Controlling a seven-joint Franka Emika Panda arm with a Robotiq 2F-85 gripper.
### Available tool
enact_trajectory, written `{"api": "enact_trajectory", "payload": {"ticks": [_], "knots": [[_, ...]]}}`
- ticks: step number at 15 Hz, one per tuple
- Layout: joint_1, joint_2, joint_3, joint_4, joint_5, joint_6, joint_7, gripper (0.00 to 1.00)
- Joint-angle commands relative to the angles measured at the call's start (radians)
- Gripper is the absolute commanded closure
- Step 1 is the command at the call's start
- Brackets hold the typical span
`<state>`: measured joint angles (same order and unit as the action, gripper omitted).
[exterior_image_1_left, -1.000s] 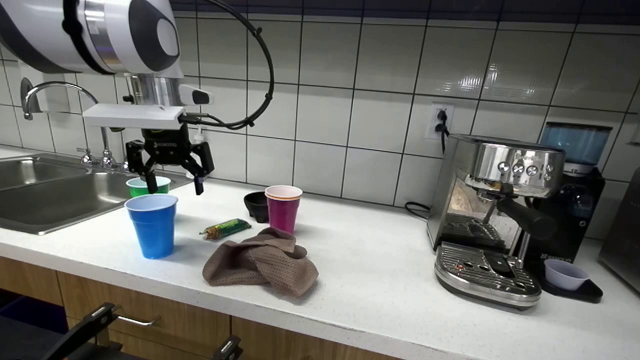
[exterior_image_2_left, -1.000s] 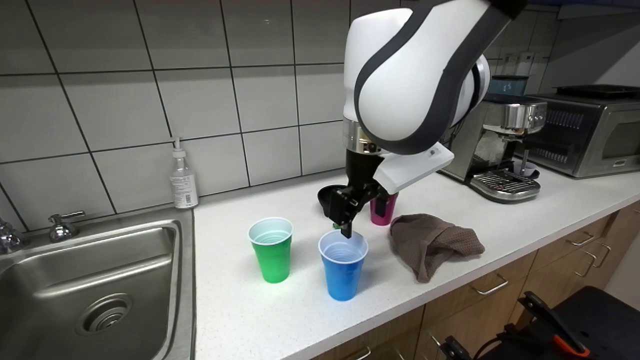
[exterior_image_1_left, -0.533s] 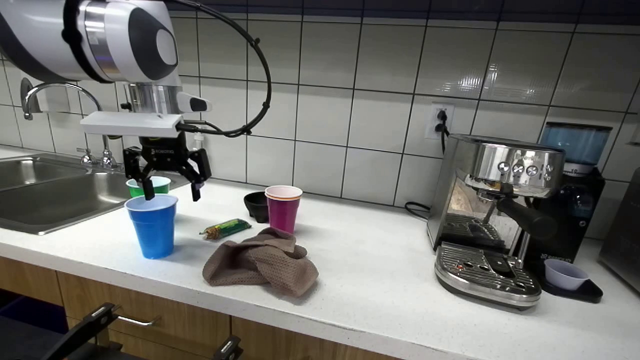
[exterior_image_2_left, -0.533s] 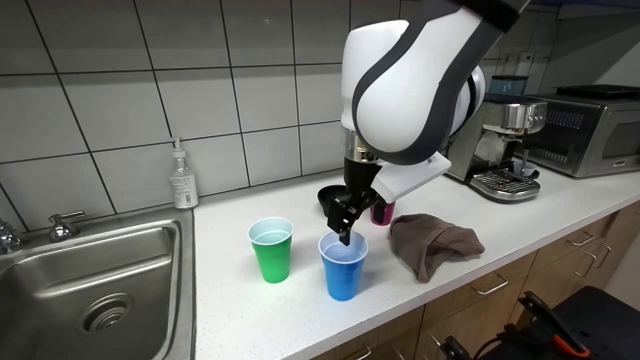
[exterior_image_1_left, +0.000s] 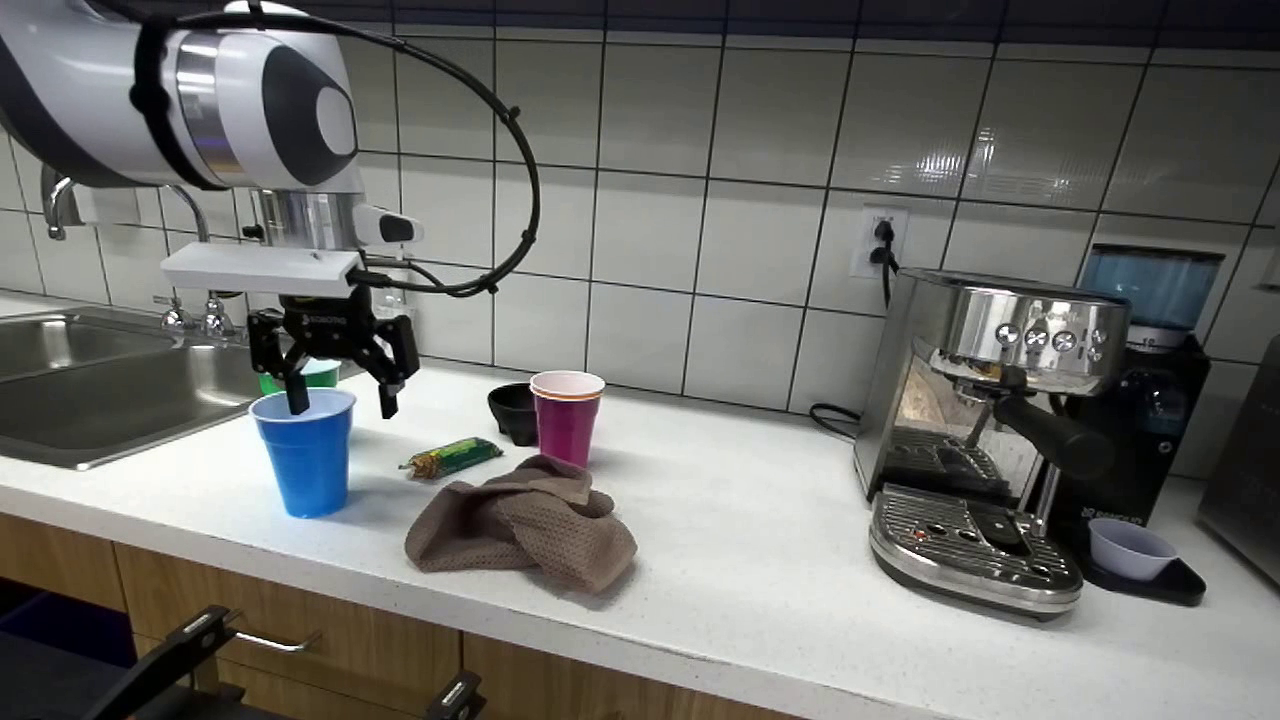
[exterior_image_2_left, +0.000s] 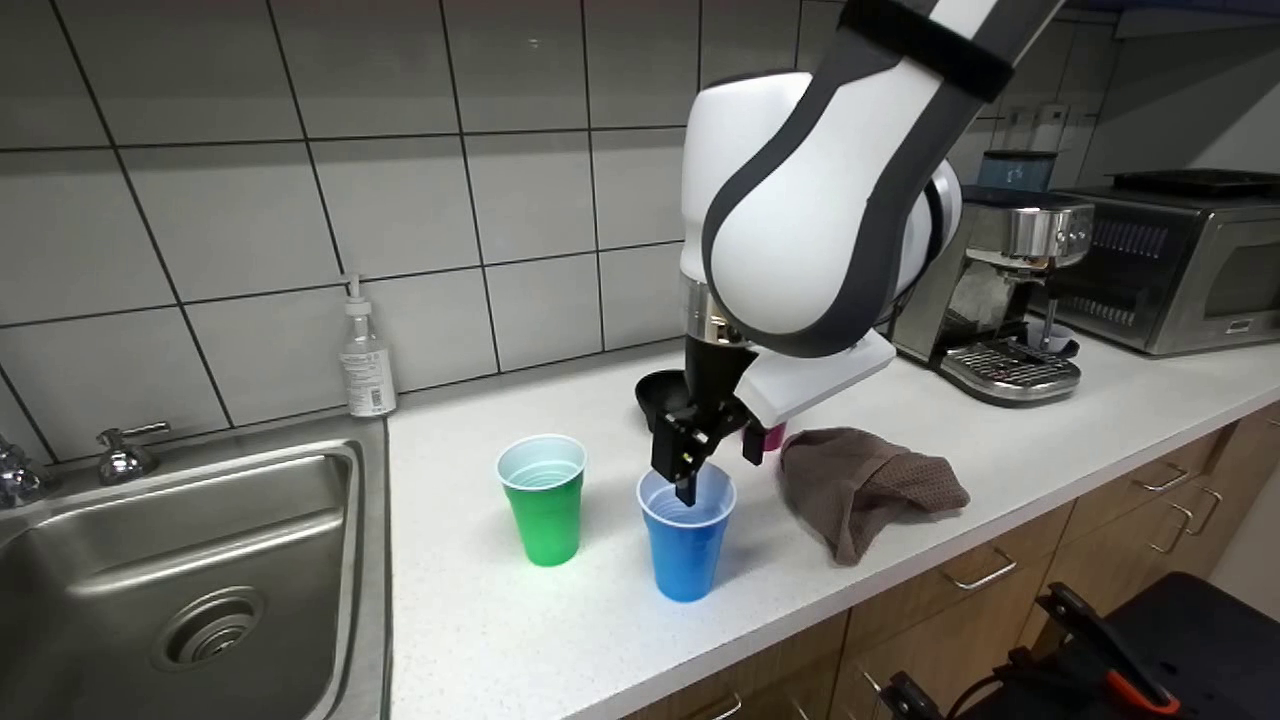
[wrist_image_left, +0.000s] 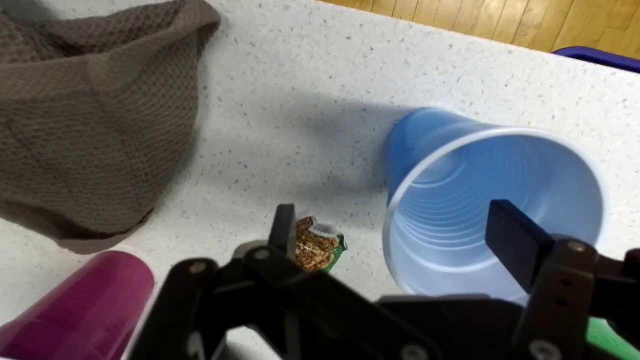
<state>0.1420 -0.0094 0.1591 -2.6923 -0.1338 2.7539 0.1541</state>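
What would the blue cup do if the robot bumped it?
The blue cup would probably tip easily: it's tall, with a base narrower than its rim. It's likely light: its wall looks thin and no drink shows. Squeezed, that thin wall might bend.

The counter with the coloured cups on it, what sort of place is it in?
A kitchen, most likely, though whether at home or at work I can't tell: there's a metal sink, an espresso machine and a tiled wall.
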Motion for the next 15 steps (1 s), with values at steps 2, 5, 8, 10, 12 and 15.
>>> {"api": "enact_trajectory", "payload": {"ticks": [2,5,8,10,12,15], "knots": [[0.002,0.018,-0.004,0.007,-0.026,0.023,0.039,0.42],[0.003,0.023,-0.006,0.005,-0.025,0.025,0.04,0.65],[0.005,0.022,-0.004,0.003,-0.021,0.026,0.039,0.88],[0.006,0.023,-0.004,0.002,-0.018,0.028,0.037,1.0],[0.006,0.024,-0.005,0.001,-0.016,0.031,0.035,1.0],[0.009,0.015,0.0,-0.001,0.023,0.033,0.007,0.99]]}}
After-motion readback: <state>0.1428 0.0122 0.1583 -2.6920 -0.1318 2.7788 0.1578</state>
